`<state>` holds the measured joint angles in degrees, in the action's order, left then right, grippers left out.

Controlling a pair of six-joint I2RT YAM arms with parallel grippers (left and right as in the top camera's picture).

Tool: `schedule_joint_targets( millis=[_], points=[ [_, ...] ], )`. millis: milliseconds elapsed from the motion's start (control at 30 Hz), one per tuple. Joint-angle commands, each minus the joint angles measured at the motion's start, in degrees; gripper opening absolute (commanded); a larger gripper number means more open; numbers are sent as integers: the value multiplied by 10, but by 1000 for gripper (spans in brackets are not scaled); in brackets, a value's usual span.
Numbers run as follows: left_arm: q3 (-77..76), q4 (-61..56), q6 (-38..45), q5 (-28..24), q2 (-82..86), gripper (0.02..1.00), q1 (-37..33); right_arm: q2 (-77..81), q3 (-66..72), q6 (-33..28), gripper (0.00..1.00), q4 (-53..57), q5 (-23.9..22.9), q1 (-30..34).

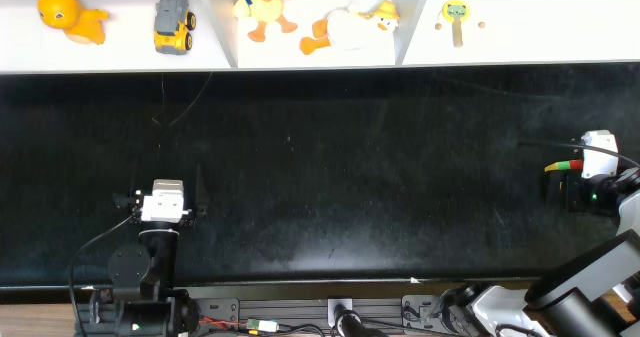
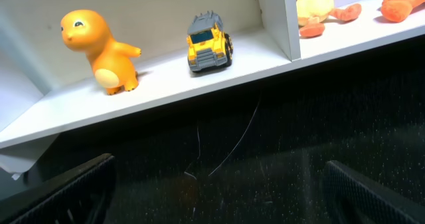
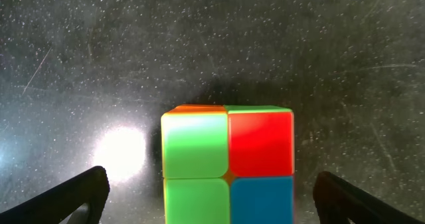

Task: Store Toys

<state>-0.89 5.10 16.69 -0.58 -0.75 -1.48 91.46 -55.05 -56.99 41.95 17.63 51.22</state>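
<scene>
Progress: five toys sit on far shelf (image 1: 520,47): orange figure (image 1: 70,14); yellow truck (image 1: 173,23); two plush ducks (image 1: 264,5); small green toy (image 1: 456,17) | colour cube (image 3: 228,164) remains, on black table (image 1: 350,177), far right | right gripper (image 3: 211,184): spread wide either side of cube, holding nothing | left gripper (image 2: 219,171): wide open, empty, near left
</scene>
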Motion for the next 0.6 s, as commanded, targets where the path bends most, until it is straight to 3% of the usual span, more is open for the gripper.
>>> schedule_joint_targets(
  millis=[33,367,500,600],
  points=[
    [4,-2,-6,7,6,998,3,2,14,4,998,-8,8,-2],
    [4,-2,-6,7,6,998,3,2,25,5,884,-24,6,-2],
    [4,-2,-6,7,6,998,3,2,25,12,669,-29,6,-2],
    [4,-2,-6,7,6,998,3,2,25,17,581,-32,8,-2]
  ],
)
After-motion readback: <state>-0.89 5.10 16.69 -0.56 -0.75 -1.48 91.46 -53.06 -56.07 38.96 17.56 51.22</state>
